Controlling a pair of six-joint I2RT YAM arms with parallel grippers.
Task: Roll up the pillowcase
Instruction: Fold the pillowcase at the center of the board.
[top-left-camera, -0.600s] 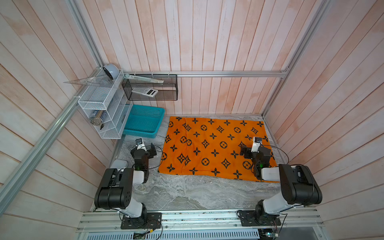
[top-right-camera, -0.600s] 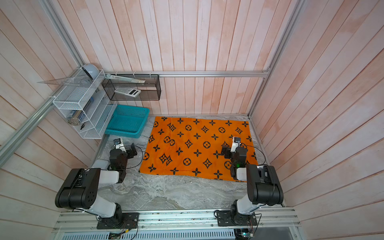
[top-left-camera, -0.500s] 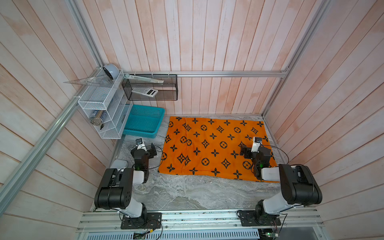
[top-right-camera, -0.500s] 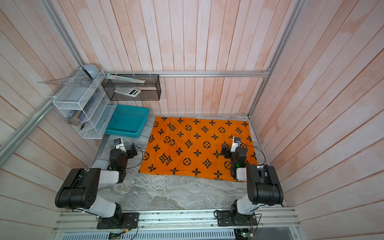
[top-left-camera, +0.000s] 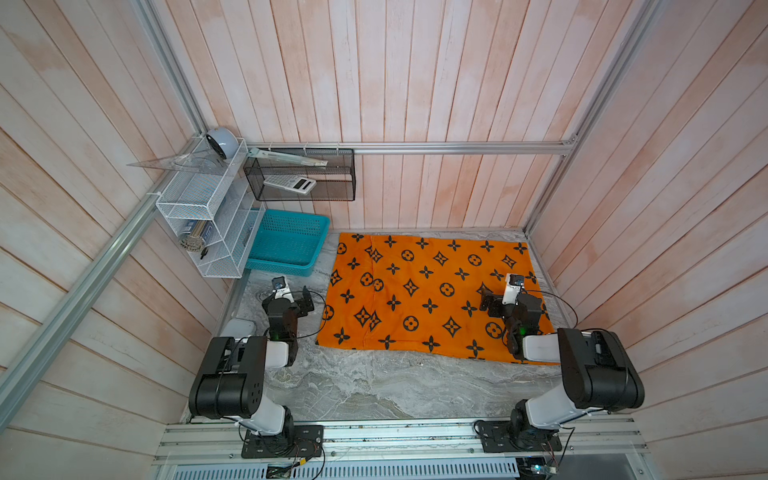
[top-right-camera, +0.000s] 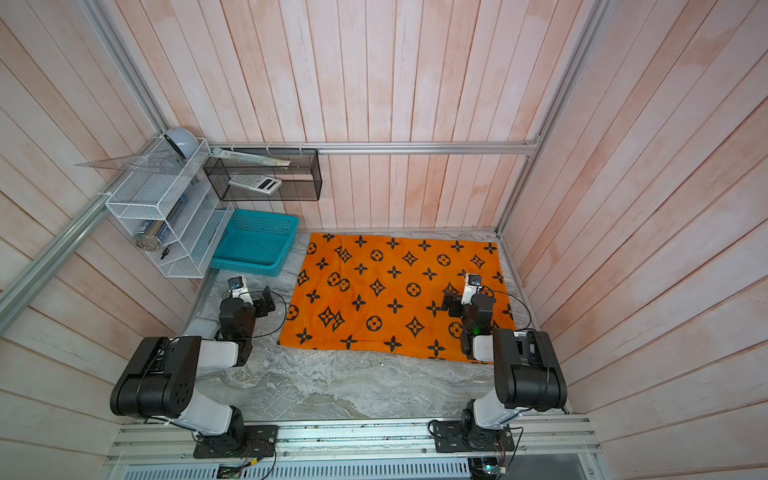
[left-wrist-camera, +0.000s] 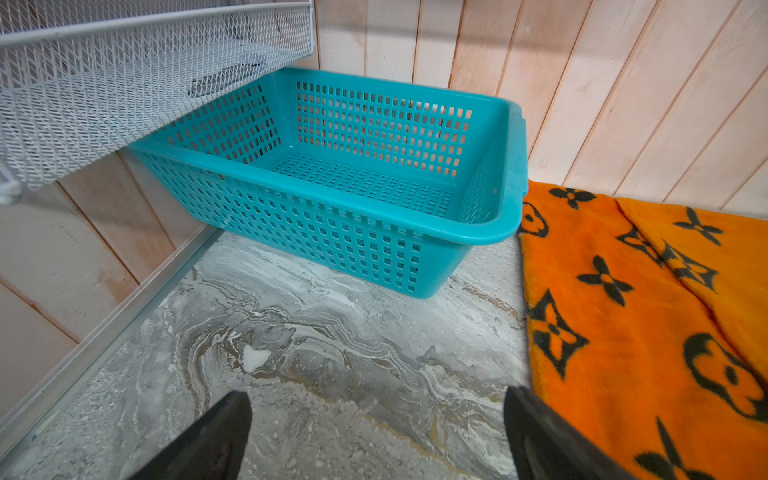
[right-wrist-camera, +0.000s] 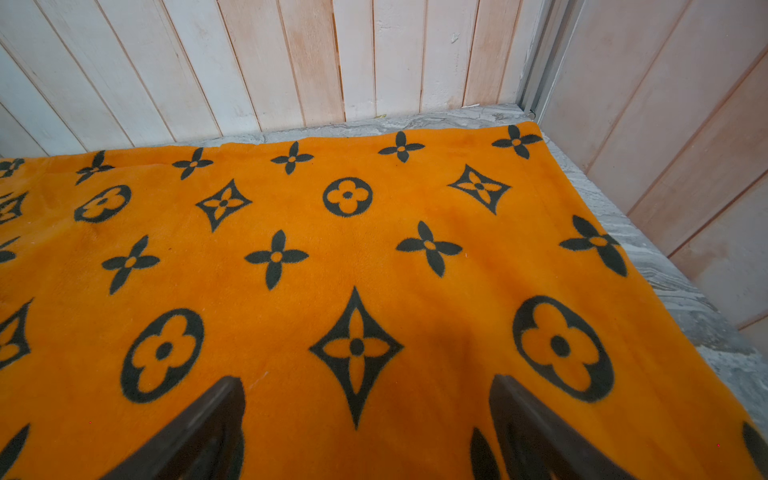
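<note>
**Top views: pillowcase lies flat and unrolled, both claws spread and empty**

In both top views the pillowcase (top-left-camera: 428, 293) (top-right-camera: 395, 291) is spread flat on the marble-patterned counter (top-left-camera: 374, 386), covering its far right portion. Its far edge runs close along the back wall and its right edge lies near the right wall. A lengthwise crease shows near its left edge. No part of it is rolled.

The right claw (right-wrist-camera: 365, 428) hangs above the pillowcase's right portion. In the right wrist view its two dark fingers (right-wrist-camera: 195, 432) stand wide apart over the printed fabric, with nothing between them. Contact with the cloth cannot be confirmed.

The left claw (left-wrist-camera: 374, 440) is over bare counter just beside the pillowcase's left edge. In the left wrist view its fingers (left-wrist-camera: 208, 440) are likewise spread, holding nothing; one finger sits at the fabric's border, and whether it touches cannot be told.

A teal basket (top-left-camera: 286, 243) (left-wrist-camera: 332, 187) stands on the counter at the far left, just beside the pillowcase's far left corner, with no contents visible. A white wire rack (top-left-camera: 199, 216) hangs on the left wall above it. A black mesh box (top-left-camera: 299, 174) on the back wall holds a calculator (top-left-camera: 291, 183).
</note>
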